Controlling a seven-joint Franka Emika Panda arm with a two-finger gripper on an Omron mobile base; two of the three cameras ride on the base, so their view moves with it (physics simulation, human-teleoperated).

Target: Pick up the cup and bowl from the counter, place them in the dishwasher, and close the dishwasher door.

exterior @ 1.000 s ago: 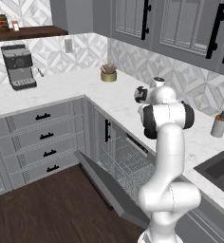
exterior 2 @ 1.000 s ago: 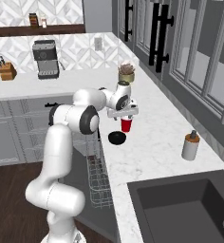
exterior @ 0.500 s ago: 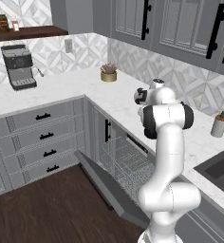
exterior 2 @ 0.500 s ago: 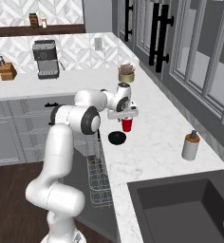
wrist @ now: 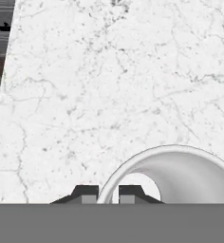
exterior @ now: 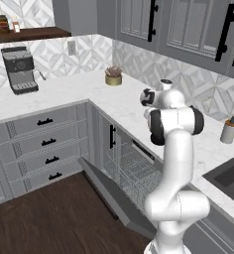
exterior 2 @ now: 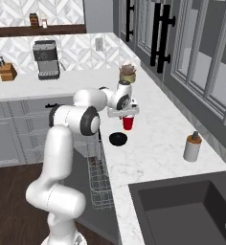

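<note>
The small red tapered party cup (exterior 2: 128,123) with its white rim stands on the white marble surface (exterior 2: 153,143), just beyond the shallow round black bowl (exterior 2: 118,139). The gripper (wrist: 108,195) sits over it with narrow jaws pinching the cup's rim wall, one fingertip (wrist: 129,193) inside, the other outside. To do this well, I think the lift should go straight up, keeping the cup upright, then swing left to the open grey dishwasher (exterior: 131,173) with wire racks.
</note>
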